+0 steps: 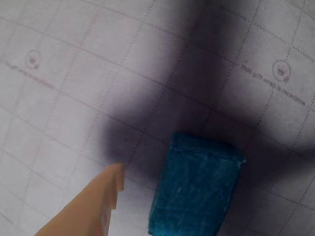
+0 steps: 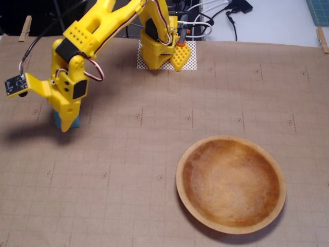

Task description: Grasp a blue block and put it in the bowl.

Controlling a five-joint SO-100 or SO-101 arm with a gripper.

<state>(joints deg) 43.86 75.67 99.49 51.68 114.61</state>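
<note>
Teal and rough-faced, one blue block [image 2: 73,122] sits at the far left of the tabletop [image 2: 154,154] in the fixed view, mostly hidden behind my yellow claw [image 2: 66,123], which points down right over it. My fingers are spread, not pressed on it. My wrist view shows the block [image 1: 197,189] as a rectangular chunk, one tan fingertip [image 1: 110,189] just left of it. One wooden bowl [image 2: 231,226], orange-brown inside, sits well apart at lower right.
</note>
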